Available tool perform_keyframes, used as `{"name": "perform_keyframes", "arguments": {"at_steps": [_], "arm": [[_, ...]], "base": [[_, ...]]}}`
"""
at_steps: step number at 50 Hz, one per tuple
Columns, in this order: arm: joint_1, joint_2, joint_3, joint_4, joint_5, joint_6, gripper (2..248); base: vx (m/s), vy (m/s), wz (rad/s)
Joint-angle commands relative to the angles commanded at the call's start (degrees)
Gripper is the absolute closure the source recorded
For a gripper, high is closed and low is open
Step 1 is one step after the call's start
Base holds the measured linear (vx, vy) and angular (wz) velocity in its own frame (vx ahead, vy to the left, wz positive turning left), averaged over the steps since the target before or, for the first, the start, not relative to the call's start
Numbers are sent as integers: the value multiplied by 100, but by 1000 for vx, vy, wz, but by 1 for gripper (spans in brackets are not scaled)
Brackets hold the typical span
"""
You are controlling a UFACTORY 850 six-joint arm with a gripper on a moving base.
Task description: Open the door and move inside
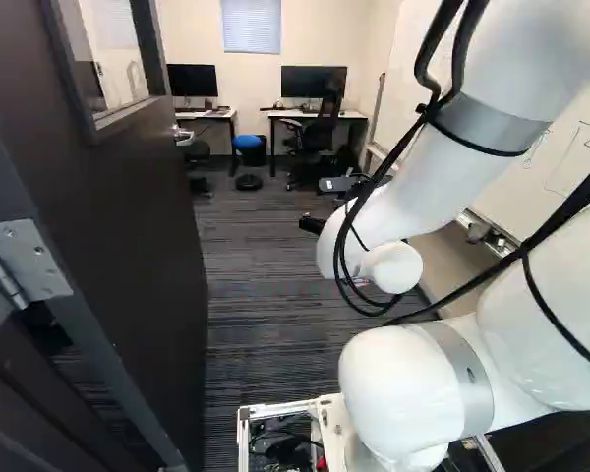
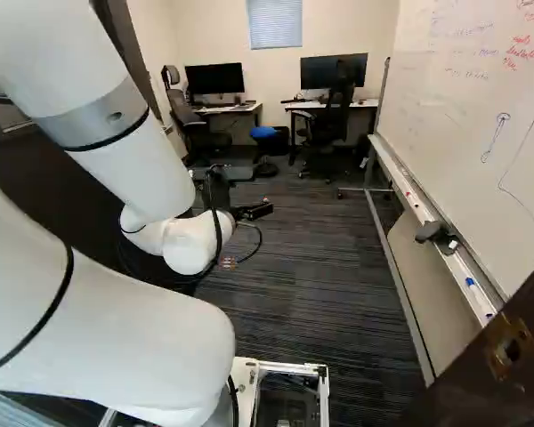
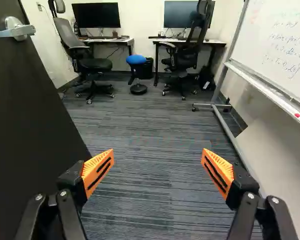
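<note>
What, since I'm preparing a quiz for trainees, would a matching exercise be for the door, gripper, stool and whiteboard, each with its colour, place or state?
1. Door
2. Gripper
3. Stool
4. Whiteboard

A. Blue on top
B. Orange pads held wide apart
C. Covered in handwriting and sketches
D. Swung open, at the left of the left base view

Pairs: 1-D, 2-B, 3-A, 4-C

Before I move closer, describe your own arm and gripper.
The arm is white and rounded, with grey bands and black cables strapped along it. The gripper is black, its two fingers ending in ridged orange pads with dark slots.
</note>
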Motion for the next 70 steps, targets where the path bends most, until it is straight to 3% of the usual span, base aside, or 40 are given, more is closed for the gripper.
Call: {"name": "perform_keyframes", "arguments": {"at_steps": [70], "arm": [[0, 0, 0, 0, 0, 0, 3]], "base": [[168, 3, -3]]}}
